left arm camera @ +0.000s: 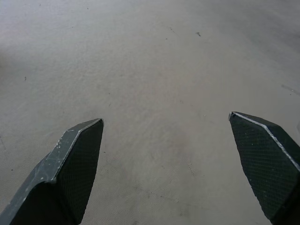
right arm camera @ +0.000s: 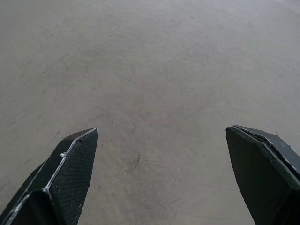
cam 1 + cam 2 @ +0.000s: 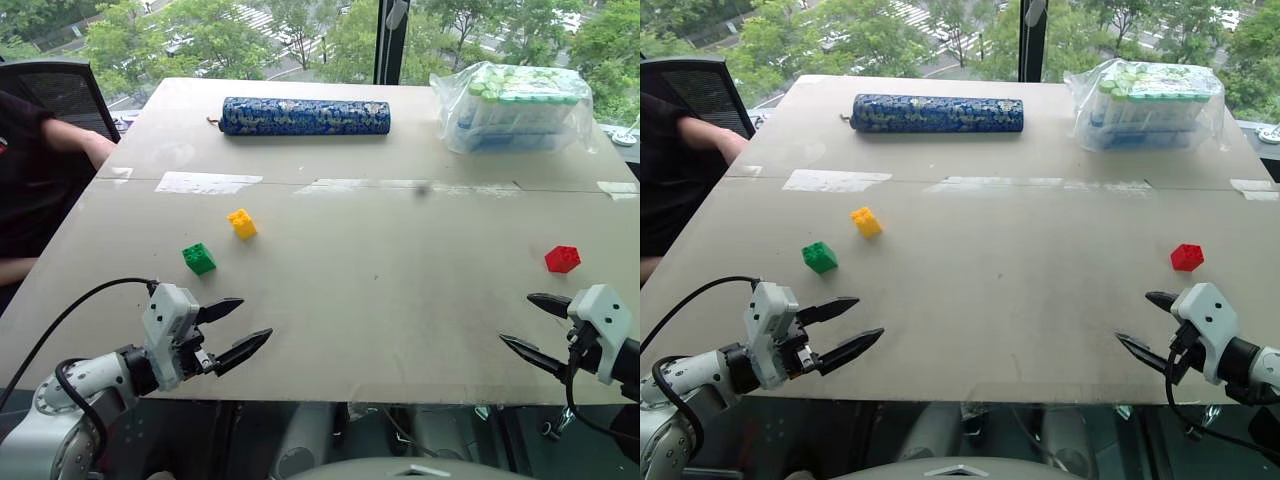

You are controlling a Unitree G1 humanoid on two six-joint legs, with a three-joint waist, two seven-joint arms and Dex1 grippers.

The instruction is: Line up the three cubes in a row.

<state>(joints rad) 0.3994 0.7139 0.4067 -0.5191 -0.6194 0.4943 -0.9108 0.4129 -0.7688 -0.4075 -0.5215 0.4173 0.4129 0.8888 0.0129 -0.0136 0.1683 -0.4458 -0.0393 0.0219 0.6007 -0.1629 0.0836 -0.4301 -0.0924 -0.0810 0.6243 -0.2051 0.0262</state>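
My left gripper [image 3: 238, 323] hangs over the near left edge of the grey table [image 3: 380, 300], its two black fingers [image 1: 77, 164] spread wide with nothing between them — bare tabletop shows in the gap. My right gripper [image 3: 525, 322] sits the same way at the near right edge, fingers [image 2: 65, 178] far apart and empty.

The three cubes are scattered, not in a row. The green cube [image 3: 199, 258] lies on the left side of the table, just beyond my left gripper. The yellow cube [image 3: 241, 223] rests near it, a little farther away and slightly to the right; the two do not touch. The red cube [image 3: 562, 259] sits well apart from them on the right side, just beyond my right gripper.

At the far edge, a long blue patterned cylinder [image 3: 305, 116] lies on its side. To its right stands a clear plastic bag [image 3: 515, 106] — inside it are stacked clear containers with green and white round pieces showing at the top; what they are I cannot tell.
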